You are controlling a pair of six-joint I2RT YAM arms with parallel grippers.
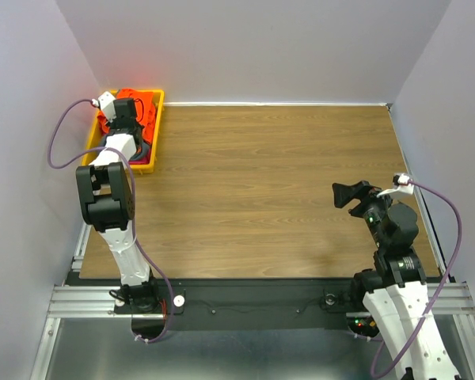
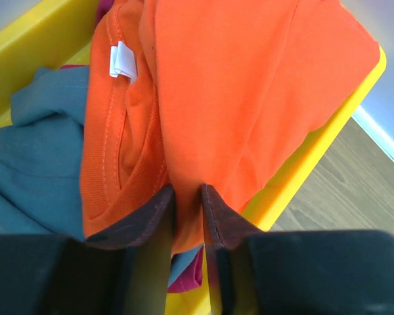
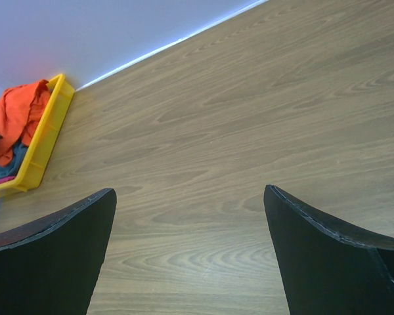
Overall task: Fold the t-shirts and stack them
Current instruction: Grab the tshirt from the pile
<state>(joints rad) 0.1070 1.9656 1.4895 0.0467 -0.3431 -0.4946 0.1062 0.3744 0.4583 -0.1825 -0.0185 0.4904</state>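
Over in the far left corner of the table [image 1: 261, 182] the left gripper [image 2: 187, 197] is reaching down into the yellow bin [image 2: 318, 147], and it is clamping onto the orange t-shirt [image 2: 249, 85], its two dark fingers [image 2: 144, 222] drawn close together with a fold of orange cloth squeezed between them. That shirt is lying on top of the heap, spreading across the bin and draping over the rim on the table side, with its white neck label [image 2: 123, 62] facing up near the collar. Beside it, on the side away from the table, the grey-blue t-shirt [image 2: 33, 164] is bunching up against the bin's wall, and a bit of magenta cloth [image 2: 184, 279] is peeking out from under the orange one, just below the fingers. On the other side, the right gripper [image 3: 189, 191] is hanging above the bare wood at the near right of the table, well apart from the bin, its jaws standing wide with nothing between them. From its wrist view the bin is sitting far off against the pale wall [image 3: 85, 33], orange cloth heaping over its edge
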